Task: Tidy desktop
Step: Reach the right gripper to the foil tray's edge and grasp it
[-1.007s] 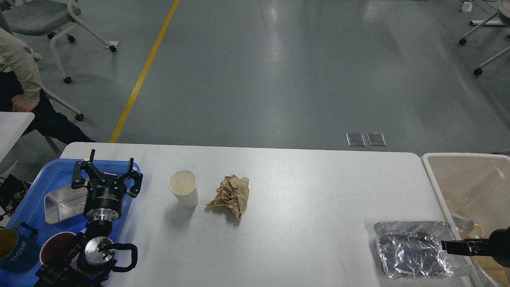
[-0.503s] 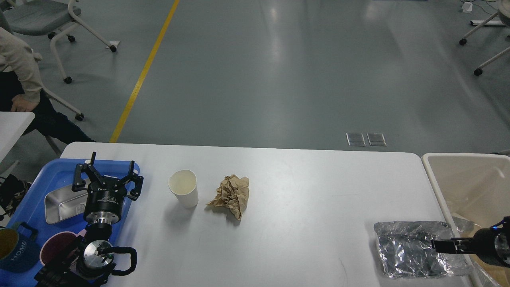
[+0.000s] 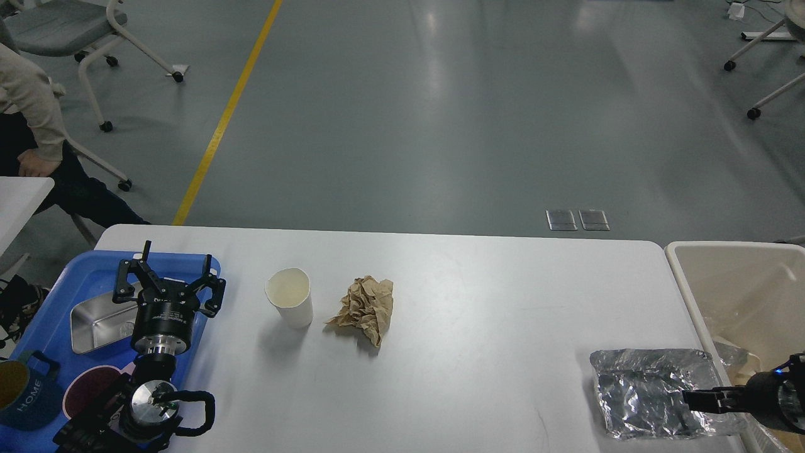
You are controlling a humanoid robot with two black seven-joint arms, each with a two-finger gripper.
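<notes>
From the head view you are looking down on the white tabletop (image 3: 478, 302), which fills the lower half of the picture with grey floor beyond it at 12 o'clock. Your left pincer (image 3: 168, 277) hangs over the blue tray (image 3: 82, 277) at about 8 o'clock, its two fingers spread well apart with nothing between them; under it a metal tin (image 3: 94, 324) lies in the tray, and a dark mug (image 3: 22, 393) marked HOME stands at the tray's near corner. Just beside the tray, toward the middle, a white paper cup (image 3: 289, 297) stands upright, and a crumpled brown paper (image 3: 366, 307) lies right next to it, whether touching you cannot tell. At 4 o'clock a crinkled silver foil bag (image 3: 654, 393) lies flat near the tabletop's edge. Your right pincer (image 3: 707, 399) reaches in over that bag from the right edge, seen as one thin dark bar, so you cannot tell whether it is apart or together. A beige bin (image 3: 692, 302) stands against the tabletop's right end.
</notes>
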